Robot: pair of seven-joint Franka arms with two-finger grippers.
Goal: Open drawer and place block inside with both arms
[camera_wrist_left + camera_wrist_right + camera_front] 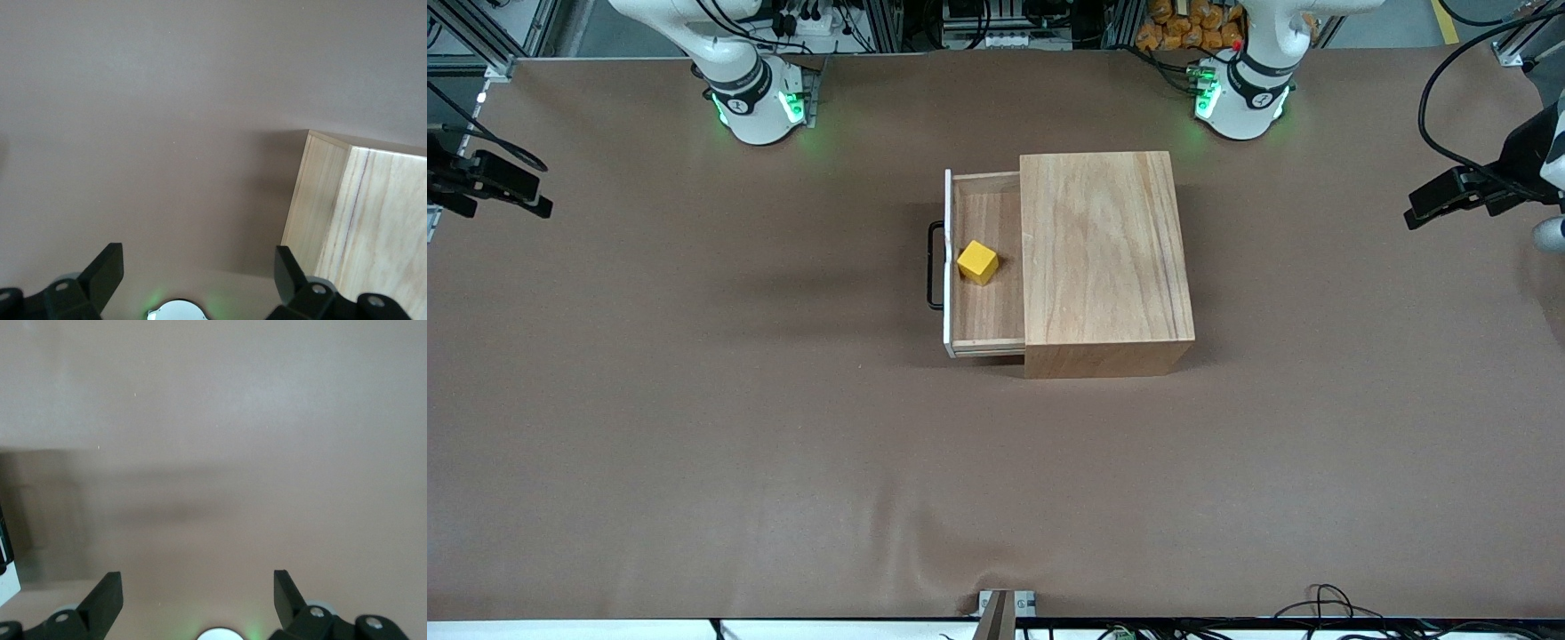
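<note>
One wooden box (1107, 258) stands near the middle of the brown-covered table (694, 400), with one drawer (987, 302) pulled out toward the right arm's end; the drawer carries one white front panel (948, 267) and one black wire handle (934, 265). One yellow block (977, 262) lies inside the open drawer, on its floor, close to the front panel and apart from the box's opening. Two arms are present, and their green-lit bases show in the front view: the right arm's base (754, 102) and the left arm's base (1243, 102), both along the table edge farthest from the front camera. The upper links of both arms are cut off by the top of the front view, but both grippers appear there. The left gripper (199, 273) is also seen in the left wrist view, fingers spread wide with nothing between them, hanging over bare table beside a corner of the wooden box. The right gripper (197, 593) is also seen in the right wrist view, fingers likewise spread and empty, over bare table; a small piece of the white panel shows at that picture's edge. Both arms wait, clear of the box. The inner part of the drawer is hidden under the box top. The dark grippers hang at both ends of the table, partly cut off, and cables (1325, 604) lie along the edge nearest the front camera. Nothing stands between the box and either base.
</note>
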